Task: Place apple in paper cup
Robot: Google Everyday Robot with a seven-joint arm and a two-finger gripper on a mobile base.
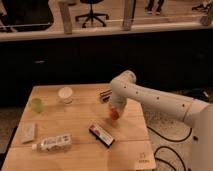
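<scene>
The apple (pixel 115 114) is a small red-orange fruit at the right of the wooden table (pixel 75 112). My gripper (pixel 115 110) holds it from above at the end of the white arm (pixel 150 97). The apple sits right at the gripper's tip, above the tabletop. The white paper cup (pixel 65 94) stands upright at the table's back, left of the middle, well to the left of the gripper.
A translucent light-green cup (pixel 35 104) stands at the left. A plastic bottle (pixel 54 142) lies at the front left beside a flat white packet (pixel 28 132). A dark snack bar (pixel 101 135) lies at the front middle. A dark striped item (pixel 105 95) lies behind the arm.
</scene>
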